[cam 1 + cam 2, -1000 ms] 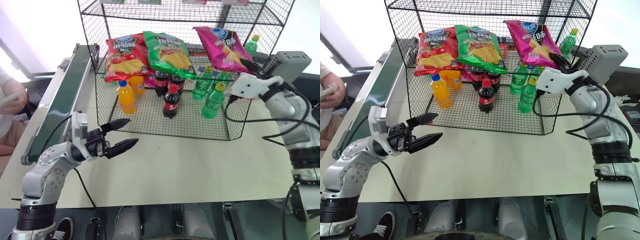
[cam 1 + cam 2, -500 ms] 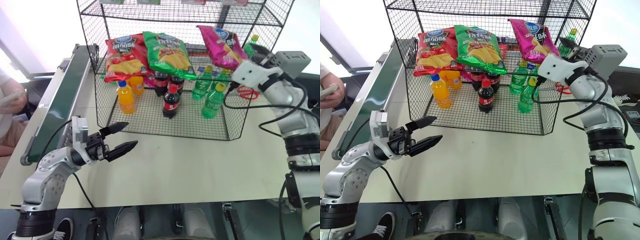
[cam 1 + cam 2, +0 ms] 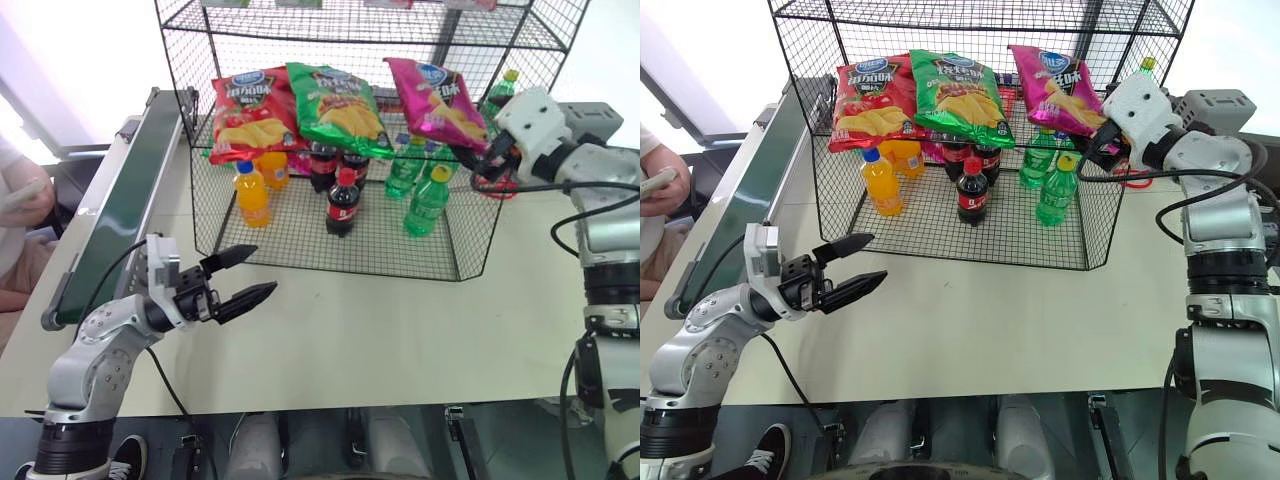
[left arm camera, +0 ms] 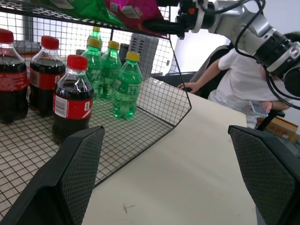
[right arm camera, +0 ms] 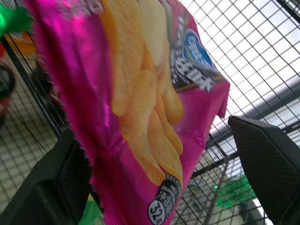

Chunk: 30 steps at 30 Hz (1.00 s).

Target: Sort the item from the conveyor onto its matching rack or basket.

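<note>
The magenta-pink chip bag, the item (image 3: 435,95), lies on the middle tier of the black wire rack (image 3: 300,238), at the right end beside the green bag. My right gripper (image 3: 483,152) is at the bag's lower right edge, outside the rack's side. In the right wrist view its fingers (image 5: 267,159) stand wide apart with the bag (image 5: 140,93) between them, open. My left gripper (image 3: 250,275) hovers open over the table in front of the rack with nothing in it. The dark green conveyor (image 3: 125,200) runs along the left.
A red chip bag (image 3: 250,110) and a green chip bag (image 3: 335,105) share the tier. Orange (image 3: 250,195), cola (image 3: 343,203) and green bottles (image 3: 428,200) stand on the rack's floor. A person (image 3: 20,200) sits at the left, another (image 4: 229,79) beyond the table.
My right gripper has gone from shut on the pink bag's corner to open, and the wrist has rolled and drawn slightly right. The bag now rests on the tier. The left arm has kept still.
</note>
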Tool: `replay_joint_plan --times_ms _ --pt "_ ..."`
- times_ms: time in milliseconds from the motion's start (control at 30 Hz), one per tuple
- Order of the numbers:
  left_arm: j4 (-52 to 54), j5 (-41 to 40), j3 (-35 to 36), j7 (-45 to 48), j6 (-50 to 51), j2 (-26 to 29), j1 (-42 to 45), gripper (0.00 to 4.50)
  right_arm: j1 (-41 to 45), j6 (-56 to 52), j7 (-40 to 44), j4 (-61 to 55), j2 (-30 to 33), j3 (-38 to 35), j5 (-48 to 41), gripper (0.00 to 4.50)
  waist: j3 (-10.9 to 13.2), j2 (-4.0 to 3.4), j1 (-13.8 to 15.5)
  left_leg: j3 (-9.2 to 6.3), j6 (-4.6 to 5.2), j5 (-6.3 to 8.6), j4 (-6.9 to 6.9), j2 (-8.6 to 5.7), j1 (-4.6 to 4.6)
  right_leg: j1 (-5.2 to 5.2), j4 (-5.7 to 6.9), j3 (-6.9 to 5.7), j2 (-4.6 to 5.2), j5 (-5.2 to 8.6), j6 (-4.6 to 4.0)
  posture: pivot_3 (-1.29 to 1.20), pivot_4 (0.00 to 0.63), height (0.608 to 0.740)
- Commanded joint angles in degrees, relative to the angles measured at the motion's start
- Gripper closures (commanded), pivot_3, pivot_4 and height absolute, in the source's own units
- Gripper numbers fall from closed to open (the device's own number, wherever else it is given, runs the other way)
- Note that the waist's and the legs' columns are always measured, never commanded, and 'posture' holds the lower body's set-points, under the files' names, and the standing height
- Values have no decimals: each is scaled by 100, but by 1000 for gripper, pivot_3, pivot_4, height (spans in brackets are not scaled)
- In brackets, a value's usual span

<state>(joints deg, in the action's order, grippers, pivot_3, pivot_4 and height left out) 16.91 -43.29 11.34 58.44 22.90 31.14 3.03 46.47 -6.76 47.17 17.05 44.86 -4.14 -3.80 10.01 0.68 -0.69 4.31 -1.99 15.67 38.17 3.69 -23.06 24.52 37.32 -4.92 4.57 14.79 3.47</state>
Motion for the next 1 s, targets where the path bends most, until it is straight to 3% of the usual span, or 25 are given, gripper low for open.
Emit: replay_joint_plan --times_ms 33,233,400,567,667,800,1000 --pt "148 -37 43 -19 -77 11 -2 0 -226 -205 406 -547 297 -221 -355 48 0 0 14 0 1 1 0 0 0 0 0 0 0 0 0 0 150 740" --pt "114 40 156 -10 -133 119 -54 0 -923 -477 1326 -1344 642 -692 -1378 48 1 -1 26 1 2 1 0 -3 -3 0 -4 -1 3 -1 3 0 150 740" --pt "-7 161 423 -158 -133 316 -78 0 -1353 -1949 1365 -2212 503 -1634 -3178 48 1 -1 9 -1 2 1 -1 2 1 0 0 -1 -2 -2 2 0 150 740" --pt "-256 590 937 -326 -368 818 -267 0 -3115 -2920 1621 -3326 481 -1991 -4155 48 -10 17 56 -6 6 4 -3 2 1 -7 -8 -5 -1 -1 2 0 150 740" --pt "-446 1011 1278 -457 -600 1164 -449 0 -4077 -2717 1777 -3727 448 -1998 -4035 48 -6 10 103 2 10 6 -3 0 0 -3 -10 -1 2 -1 2 0 150 740" --pt "-403 1051 1654 -448 -500 1426 -839 0 -4736 -2240 2084 -3730 543 -1918 -3650 48 -6 11 100 6 10 7 -2 2 5 -2 -11 3 1 0 0 0 150 740" --pt "-457 1050 1914 -537 -330 1511 -1232 0 -4515 -1910 2013 -3483 451 -1755 -3497 48 -6 11 110 6 10 7 -2 2 8 -3 -11 5 -1 1 -1 0 150 740"
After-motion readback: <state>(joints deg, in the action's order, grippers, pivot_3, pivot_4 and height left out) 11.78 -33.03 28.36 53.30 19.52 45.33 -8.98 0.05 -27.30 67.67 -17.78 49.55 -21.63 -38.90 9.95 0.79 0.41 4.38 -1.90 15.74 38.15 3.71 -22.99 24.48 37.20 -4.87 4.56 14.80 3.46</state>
